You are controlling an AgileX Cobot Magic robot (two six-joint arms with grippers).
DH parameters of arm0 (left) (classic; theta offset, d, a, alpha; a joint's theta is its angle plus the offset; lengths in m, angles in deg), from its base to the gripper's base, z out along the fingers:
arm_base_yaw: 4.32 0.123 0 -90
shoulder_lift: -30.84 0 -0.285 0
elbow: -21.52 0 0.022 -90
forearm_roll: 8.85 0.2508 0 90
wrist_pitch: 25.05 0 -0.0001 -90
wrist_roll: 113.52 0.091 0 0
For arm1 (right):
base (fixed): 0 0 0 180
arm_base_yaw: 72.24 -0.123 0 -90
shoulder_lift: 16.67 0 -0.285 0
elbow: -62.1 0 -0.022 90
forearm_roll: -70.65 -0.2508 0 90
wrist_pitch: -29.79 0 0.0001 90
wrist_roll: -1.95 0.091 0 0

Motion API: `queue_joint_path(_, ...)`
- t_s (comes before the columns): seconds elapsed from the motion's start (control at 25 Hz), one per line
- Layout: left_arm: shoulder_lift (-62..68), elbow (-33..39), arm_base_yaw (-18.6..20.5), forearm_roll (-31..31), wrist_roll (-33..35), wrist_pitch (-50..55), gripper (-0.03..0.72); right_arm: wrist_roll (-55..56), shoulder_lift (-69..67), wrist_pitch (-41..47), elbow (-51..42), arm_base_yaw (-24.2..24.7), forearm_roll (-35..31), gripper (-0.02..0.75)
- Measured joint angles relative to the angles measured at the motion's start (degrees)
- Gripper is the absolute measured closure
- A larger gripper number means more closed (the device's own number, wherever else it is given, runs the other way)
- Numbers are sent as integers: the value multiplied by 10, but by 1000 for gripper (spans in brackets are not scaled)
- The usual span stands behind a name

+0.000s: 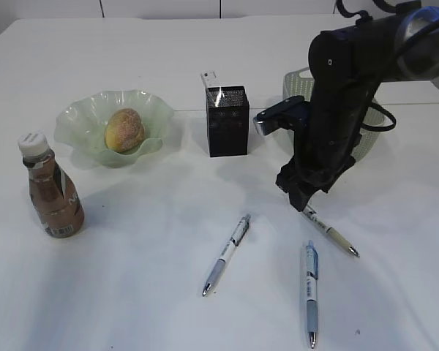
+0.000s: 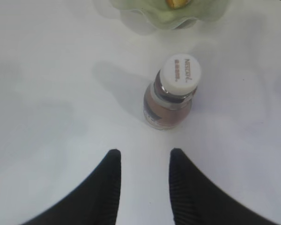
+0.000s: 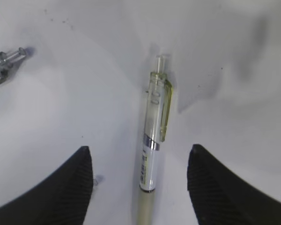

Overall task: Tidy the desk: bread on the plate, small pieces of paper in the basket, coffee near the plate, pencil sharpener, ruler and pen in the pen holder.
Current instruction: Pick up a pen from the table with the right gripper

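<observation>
Pen [image 3: 154, 140] with the yellow clip lies flat on the desk right of centre, straddled but untouched by the wide-open right gripper [image 3: 139, 180], apparently lined up for a grasp toward the far pen holder [image 1: 227, 121].

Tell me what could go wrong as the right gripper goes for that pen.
The open right gripper straddles the clear yellow-clipped pen, which lies flat on the white table; the fingers may scrape the table or roll the pen away. The black mesh pen holder looks narrow, so the drop could miss.
</observation>
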Motion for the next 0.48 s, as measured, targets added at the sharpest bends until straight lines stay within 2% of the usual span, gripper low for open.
queue_joint_path(0.48,0,0,0,0,0,0,449,-11,-38,8,18,13,-20,240)
